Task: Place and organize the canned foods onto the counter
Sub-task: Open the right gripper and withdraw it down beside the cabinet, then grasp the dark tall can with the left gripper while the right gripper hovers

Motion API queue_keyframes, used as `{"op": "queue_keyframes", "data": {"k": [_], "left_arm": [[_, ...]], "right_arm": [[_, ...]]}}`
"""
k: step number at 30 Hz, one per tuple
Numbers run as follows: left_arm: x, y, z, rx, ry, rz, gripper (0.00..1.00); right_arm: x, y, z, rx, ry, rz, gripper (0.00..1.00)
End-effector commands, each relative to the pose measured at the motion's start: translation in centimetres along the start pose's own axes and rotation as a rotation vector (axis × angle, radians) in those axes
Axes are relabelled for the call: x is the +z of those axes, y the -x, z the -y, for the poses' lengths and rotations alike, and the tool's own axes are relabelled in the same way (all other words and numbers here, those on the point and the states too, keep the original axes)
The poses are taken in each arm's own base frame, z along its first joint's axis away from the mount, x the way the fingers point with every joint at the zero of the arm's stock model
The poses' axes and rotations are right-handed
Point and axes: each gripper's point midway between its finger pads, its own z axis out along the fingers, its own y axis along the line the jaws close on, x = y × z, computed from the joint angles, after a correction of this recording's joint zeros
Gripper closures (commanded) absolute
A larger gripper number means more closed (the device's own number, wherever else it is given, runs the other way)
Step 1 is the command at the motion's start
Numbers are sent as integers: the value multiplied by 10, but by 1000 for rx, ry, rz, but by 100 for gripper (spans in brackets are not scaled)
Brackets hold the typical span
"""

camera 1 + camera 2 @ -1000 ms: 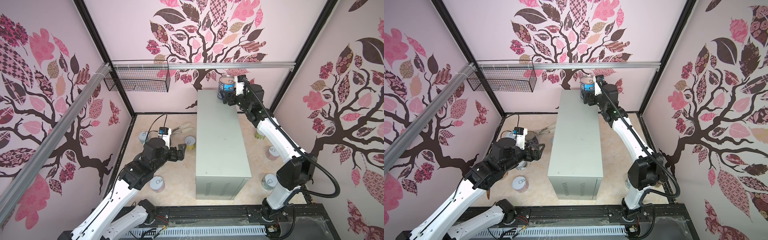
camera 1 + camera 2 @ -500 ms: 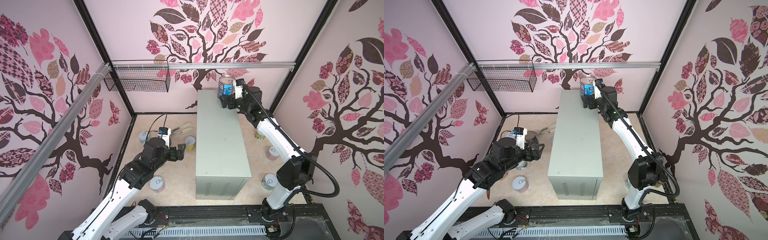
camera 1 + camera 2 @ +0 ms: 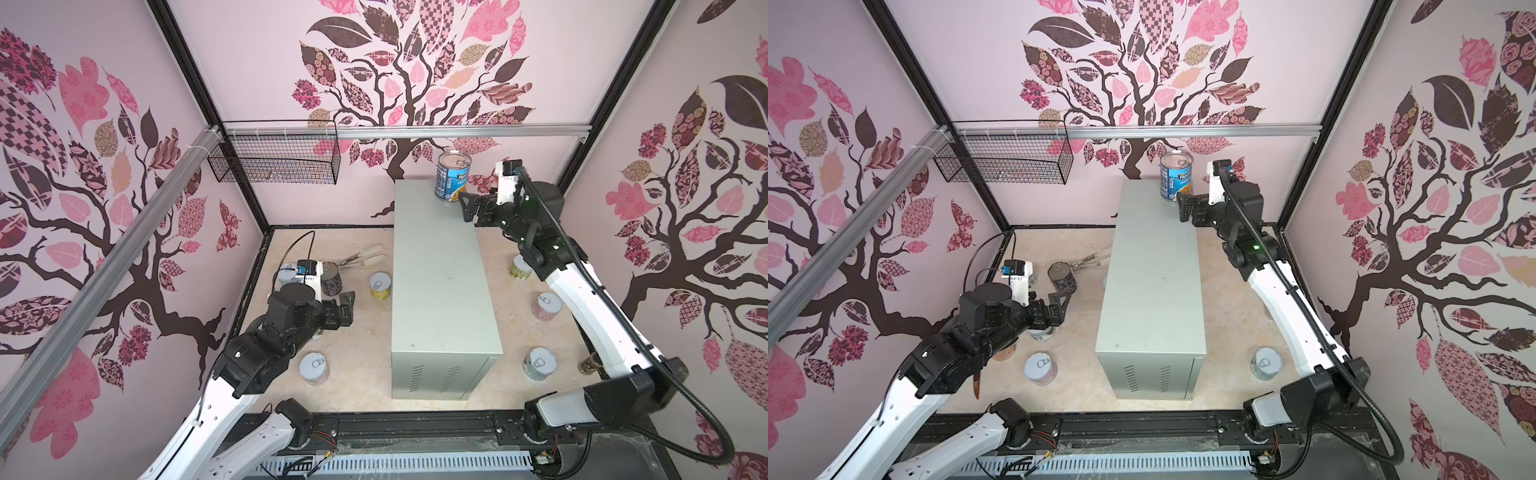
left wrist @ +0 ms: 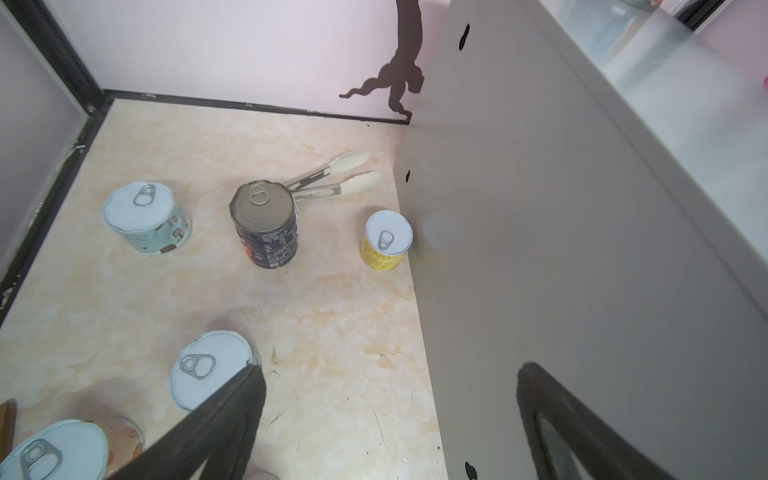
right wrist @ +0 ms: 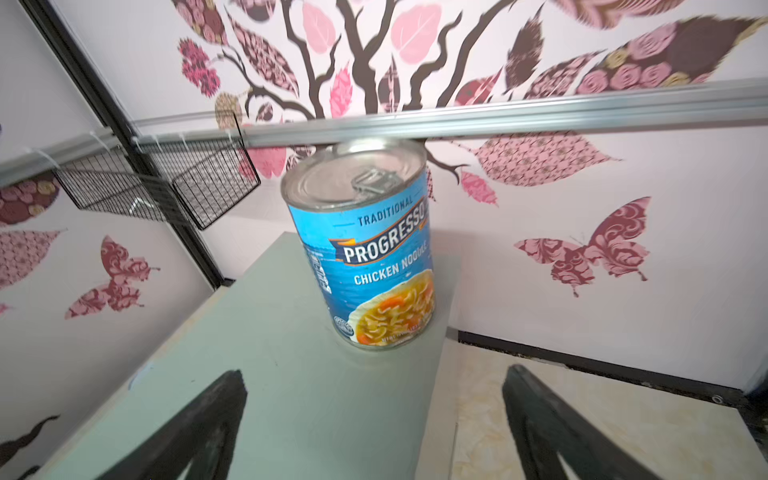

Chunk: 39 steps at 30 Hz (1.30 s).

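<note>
The tall blue-labelled soup tin [image 5: 365,257] stands upright on the far right corner of the long pale grey-green metal bench [image 3: 440,282], with nothing gripping it. The right arm's fingers [image 5: 216,399] are spread wide just short of the tin and do not touch it.

The other tins stand on the beige marbled floor [image 3: 357,353]. Left of the bench are a tall dark navy tin [image 4: 266,224], a short yellow tin [image 4: 386,241] close against the bench's side, a short pale teal tin [image 4: 145,216] and a short white-lidded tin [image 4: 208,365]. Metal tongs with cream tips [image 4: 340,174] lie just beside the navy tin.

The left arm's fingers [image 4: 232,407] hang wide apart and empty above the floor, one over the white-lidded tin's edge. Right of the bench stand a short pink tin [image 3: 546,306] and a short grey tin [image 3: 539,363].
</note>
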Motion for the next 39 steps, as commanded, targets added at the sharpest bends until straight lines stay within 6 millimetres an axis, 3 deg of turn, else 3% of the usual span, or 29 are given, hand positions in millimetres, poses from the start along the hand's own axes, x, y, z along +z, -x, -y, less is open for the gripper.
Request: {"op": "queue_keyframes", "data": {"k": [1,8,17,21,26,33,39], "left_arm": [[-14,2,-13,-12,54,-2,2],[-15,1,-13,-30,65,-31,2],[20,-23,-30,-72,180,-52,2],[44,-37,-38,-107,247,-87,2],[72,-45,-46,-168,285,-45,2],[110,-55,-73,-120,513,-53,2],[133,-57,-107,-200,602,13,2]], "right_arm": [[-42,9,5,90,-49,32,0],[-94,-23,16,234,-113,19,0],[-143,-124,53,404,-272,-10,0],[-149,-171,56,457,-258,-44,0],[-155,-214,60,481,-254,-66,0],[-160,-258,68,532,-271,-81,0],[-163,-277,69,556,-255,-75,0]]}}
